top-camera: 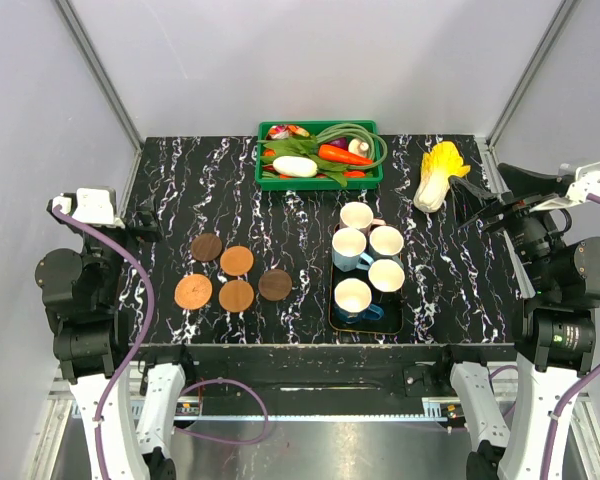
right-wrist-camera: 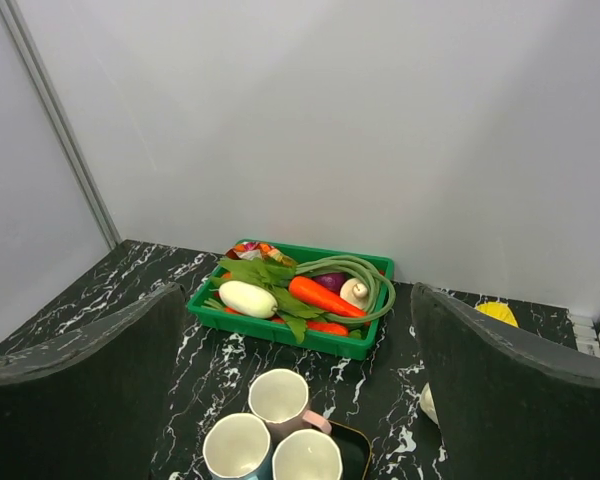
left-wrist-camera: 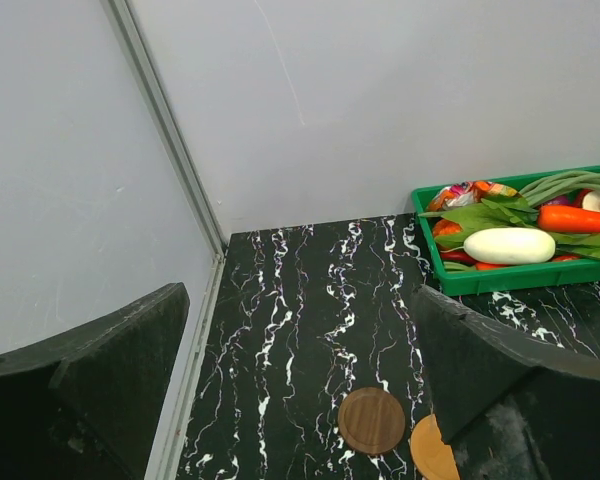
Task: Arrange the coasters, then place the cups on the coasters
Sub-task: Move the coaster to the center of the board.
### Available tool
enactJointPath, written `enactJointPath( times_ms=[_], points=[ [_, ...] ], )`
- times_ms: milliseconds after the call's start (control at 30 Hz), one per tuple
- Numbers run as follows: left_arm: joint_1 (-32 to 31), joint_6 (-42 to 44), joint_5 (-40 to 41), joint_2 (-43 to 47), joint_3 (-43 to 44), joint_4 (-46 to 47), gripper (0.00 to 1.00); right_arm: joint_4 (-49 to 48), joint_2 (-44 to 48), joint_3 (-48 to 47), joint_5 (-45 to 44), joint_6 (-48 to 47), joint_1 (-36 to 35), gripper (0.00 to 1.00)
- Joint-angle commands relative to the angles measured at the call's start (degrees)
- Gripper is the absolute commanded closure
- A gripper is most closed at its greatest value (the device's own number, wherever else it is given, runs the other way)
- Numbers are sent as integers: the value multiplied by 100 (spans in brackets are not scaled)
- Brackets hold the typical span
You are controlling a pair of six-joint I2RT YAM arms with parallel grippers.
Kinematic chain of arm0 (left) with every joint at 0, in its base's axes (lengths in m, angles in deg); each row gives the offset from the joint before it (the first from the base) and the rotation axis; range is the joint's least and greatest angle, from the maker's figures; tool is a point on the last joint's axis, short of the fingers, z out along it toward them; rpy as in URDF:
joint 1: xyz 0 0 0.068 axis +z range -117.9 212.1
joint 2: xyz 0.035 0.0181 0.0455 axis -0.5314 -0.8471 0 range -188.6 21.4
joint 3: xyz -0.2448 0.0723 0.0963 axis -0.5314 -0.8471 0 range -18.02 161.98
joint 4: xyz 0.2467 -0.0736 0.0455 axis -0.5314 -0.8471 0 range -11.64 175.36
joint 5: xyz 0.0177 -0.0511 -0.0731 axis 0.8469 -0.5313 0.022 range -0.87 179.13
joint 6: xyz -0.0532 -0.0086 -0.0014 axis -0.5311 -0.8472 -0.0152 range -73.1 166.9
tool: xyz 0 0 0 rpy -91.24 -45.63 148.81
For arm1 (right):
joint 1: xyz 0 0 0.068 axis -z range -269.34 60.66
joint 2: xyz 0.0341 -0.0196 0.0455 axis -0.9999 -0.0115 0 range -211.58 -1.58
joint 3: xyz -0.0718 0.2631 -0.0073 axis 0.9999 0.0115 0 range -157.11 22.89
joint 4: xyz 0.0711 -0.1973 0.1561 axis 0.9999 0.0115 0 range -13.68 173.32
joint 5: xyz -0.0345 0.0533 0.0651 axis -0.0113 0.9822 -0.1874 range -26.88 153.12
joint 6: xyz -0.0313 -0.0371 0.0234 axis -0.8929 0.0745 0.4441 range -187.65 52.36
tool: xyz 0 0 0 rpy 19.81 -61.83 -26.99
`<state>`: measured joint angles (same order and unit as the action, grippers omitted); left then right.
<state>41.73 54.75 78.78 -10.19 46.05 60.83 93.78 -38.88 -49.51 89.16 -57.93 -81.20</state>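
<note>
Coasters (top-camera: pixel 236 277) lie grouped just right of left pincer (top-camera: pixel 145 222).

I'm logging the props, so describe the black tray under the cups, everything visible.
The tray is a shallow black rectangle with rounded corners and a thin raised rim, glossy, perhaps plastic or lacquer. It lies flat on the marbled table, long side running away from the arms, right of the coasters and nearer the arms than the green crate. Five cups stand upright in it, filling most of it. Nothing else touches it.
</note>
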Motion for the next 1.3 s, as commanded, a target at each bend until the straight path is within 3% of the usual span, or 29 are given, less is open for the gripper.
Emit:
enactJointPath(
  times_ms=[0,367,600,900,1267],
  points=[
    [48,-83,-204,-22,9,142,1,-93,-32,-99,-56,118,-23,0],
    [57,75,-336,-92,70,98,1,-102,-155,-116,312,-408,-23,0],
    [57,559,-442,-233,88,-253,1,926,-304,-433,1298,-1533,-23,0],
    [57,1200,-617,-488,-834,-350,1,927,-32,717,1833,-1938,-23,0],
    [-31,1578,-56,-1454,-1854,387,1,839,12,1333,2440,-1886,-23,0]
  ],
)
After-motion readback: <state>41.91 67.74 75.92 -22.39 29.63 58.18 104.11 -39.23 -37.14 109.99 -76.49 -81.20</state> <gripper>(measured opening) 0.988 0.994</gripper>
